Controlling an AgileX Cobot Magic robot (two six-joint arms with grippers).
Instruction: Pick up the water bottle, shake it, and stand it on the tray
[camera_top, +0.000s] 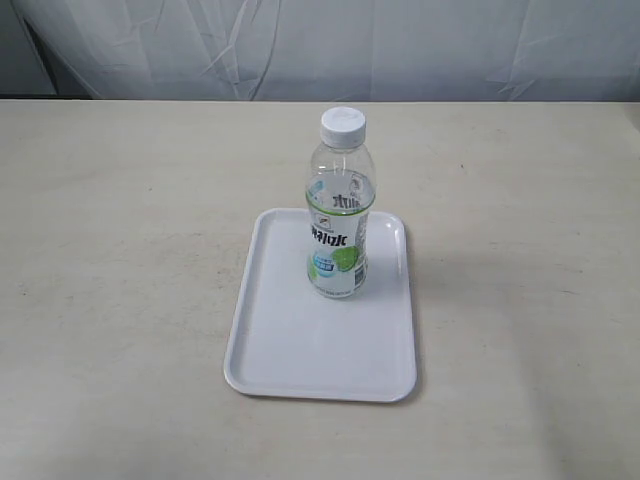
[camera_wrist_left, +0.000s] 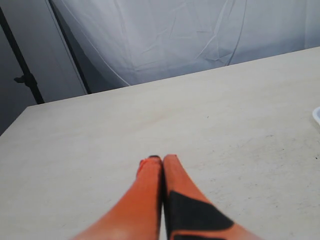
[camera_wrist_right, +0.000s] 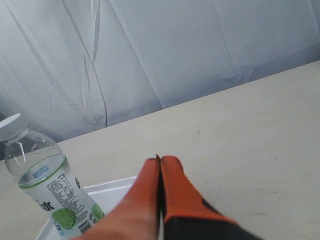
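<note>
Water bottle (camera_top: 339, 215) stood upright, centre frame, on upper part of tray (camera_top: 290, 350). Left gripper (camera_wrist_left: 162, 159) & right gripper (camera_wrist_right: 160, 160) were pinched closed, empty. Prob. done: arms should stay clear, no bumping.

A water bottle (camera_top: 340, 215) stands upright on the tray (camera_top: 290, 350), toward its far end; the tray lies on a table (camera_top: 120, 250).

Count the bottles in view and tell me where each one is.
1. The water bottle stands upright on the tray, on its half farther from the exterior camera. No other bottle shows in any view; some of the table lies outside the frames.
</note>
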